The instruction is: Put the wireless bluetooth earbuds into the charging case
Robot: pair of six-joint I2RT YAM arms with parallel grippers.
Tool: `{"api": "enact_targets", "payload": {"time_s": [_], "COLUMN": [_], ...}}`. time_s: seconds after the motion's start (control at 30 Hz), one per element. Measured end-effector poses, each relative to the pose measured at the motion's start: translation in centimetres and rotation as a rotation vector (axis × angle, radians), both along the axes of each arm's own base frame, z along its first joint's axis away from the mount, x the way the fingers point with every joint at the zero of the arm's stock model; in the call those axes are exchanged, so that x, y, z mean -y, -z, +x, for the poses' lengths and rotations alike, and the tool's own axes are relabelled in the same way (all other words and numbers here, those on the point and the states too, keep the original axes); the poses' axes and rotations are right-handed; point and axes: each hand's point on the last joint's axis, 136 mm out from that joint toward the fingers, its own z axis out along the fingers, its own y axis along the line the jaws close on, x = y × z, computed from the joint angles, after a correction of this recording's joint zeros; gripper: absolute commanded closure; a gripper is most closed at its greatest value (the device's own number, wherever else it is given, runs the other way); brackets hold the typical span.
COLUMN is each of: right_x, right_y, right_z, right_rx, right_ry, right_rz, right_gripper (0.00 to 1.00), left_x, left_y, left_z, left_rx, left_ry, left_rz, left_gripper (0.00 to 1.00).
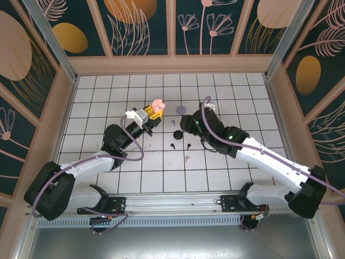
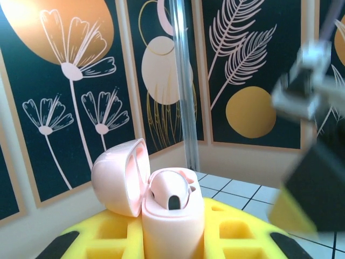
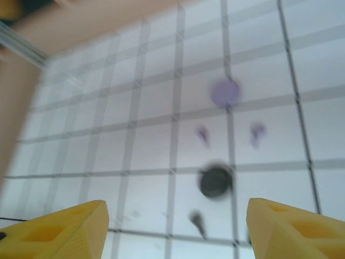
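My left gripper point(image 1: 155, 111) is shut on the pink charging case point(image 1: 157, 104), held upright above the tiles. In the left wrist view the case point(image 2: 171, 221) sits between the yellow fingers point(image 2: 102, 240), its lid point(image 2: 119, 177) swung open to the left. One pink earbud point(image 2: 170, 189) sits in a socket. My right gripper point(image 1: 186, 123) hovers open over the floor, its yellow fingertips point(image 3: 59, 226) wide apart with nothing between them. Below it lie two lilac earbuds point(image 3: 202, 134) point(image 3: 257, 132) and a black earbud point(image 3: 197, 221). A loose pink earbud point(image 1: 187, 158) lies further toward the near edge.
A lilac disc point(image 3: 225, 93) and a black disc point(image 3: 216, 182) lie on the white tiles among the buds. A second black earbud point(image 1: 188, 144) lies beside the first. Patterned walls point(image 1: 172, 27) with a wooden ledge close in the tiled floor.
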Motion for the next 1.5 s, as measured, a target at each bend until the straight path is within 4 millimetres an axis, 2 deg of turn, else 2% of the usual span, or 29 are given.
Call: {"api": "enact_targets", "payload": {"time_s": [0.1, 0.2, 0.3, 0.57, 0.8, 1.0, 1.5], "right_x": [1.4, 1.8, 1.5, 0.4, -0.1, -1.2, -1.3], "right_y": [5.4, 9.3, 12.2, 16.6, 17.4, 18.2, 20.0], "right_z": [-1.4, -3.0, -4.2, -5.9, -5.6, -5.3, -5.4], "right_rx": [-0.133, -0.233, -0.306, -0.414, -0.443, -0.467, -0.509], "right_ry": [0.059, 0.097, 0.129, 0.206, 0.257, 0.258, 0.262], "right_rz": [-0.059, -0.100, -0.131, -0.181, -0.169, -0.184, -0.205], "right_gripper": [0.35, 0.38, 0.40, 0.49, 0.53, 0.56, 0.61], "left_x": [-0.4, -0.8, -1.1, -1.6, -1.8, -1.9, -1.9], "left_y": [-0.5, -0.6, -0.3, -0.4, 0.4, 0.2, 0.6], "left_z": [-0.4, -0.7, -0.9, -1.3, -1.4, -1.5, -1.5], "left_rx": [0.012, 0.016, 0.012, 0.016, 0.004, 0.015, 0.012], "left_ry": [-0.006, -0.015, -0.022, -0.035, -0.041, -0.041, -0.041], "left_rz": [-0.009, -0.015, -0.015, -0.023, -0.017, -0.025, -0.023], "left_gripper": [1.00, 1.00, 1.00, 1.00, 1.00, 1.00, 1.00]}}
